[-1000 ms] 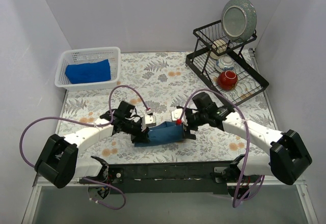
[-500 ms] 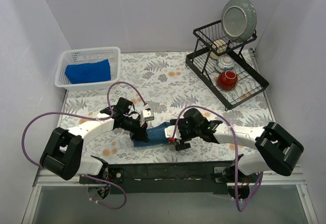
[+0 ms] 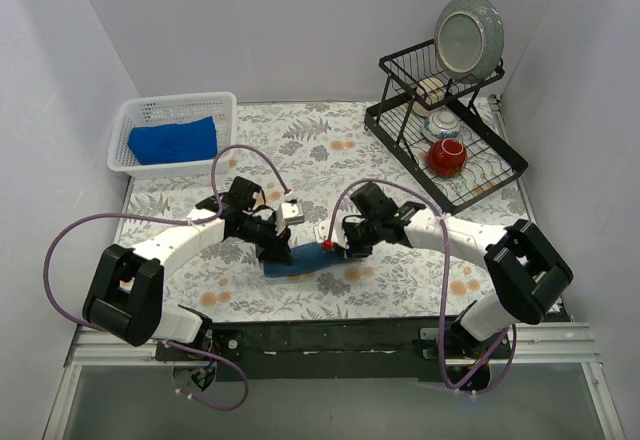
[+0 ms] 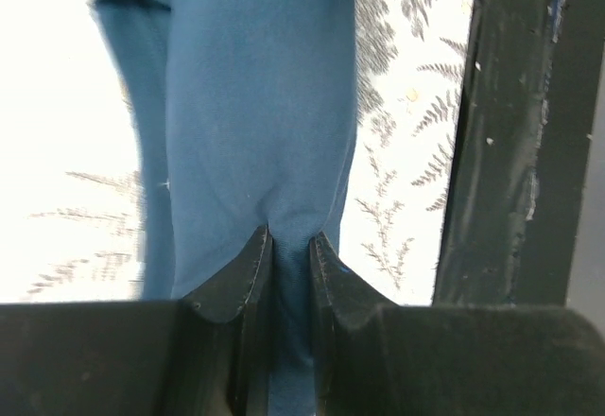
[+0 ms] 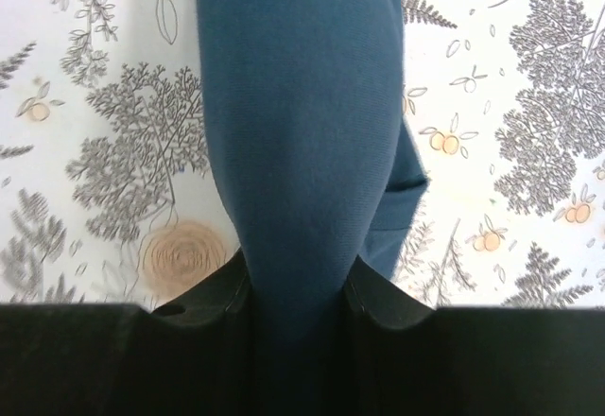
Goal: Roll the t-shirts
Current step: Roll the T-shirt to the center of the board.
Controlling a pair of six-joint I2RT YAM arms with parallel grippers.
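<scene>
Clamping the dark-blue t-shirt (image 3: pixel 303 258), left fingers (image 4: pixel 232 279) and right fingers (image 5: pixel 213 295) pinch its opposite ends.

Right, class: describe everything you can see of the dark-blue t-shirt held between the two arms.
The dark-blue t-shirt is soft, matte, dusky-blue cloth, gathered into a narrow, long bundle with smooth folds. It spans the gap between the arms over the near middle of the floral table. The left pincer is shut on one end, the right pincer on the other, with cloth pinched tight in each. No print or label shows.
</scene>
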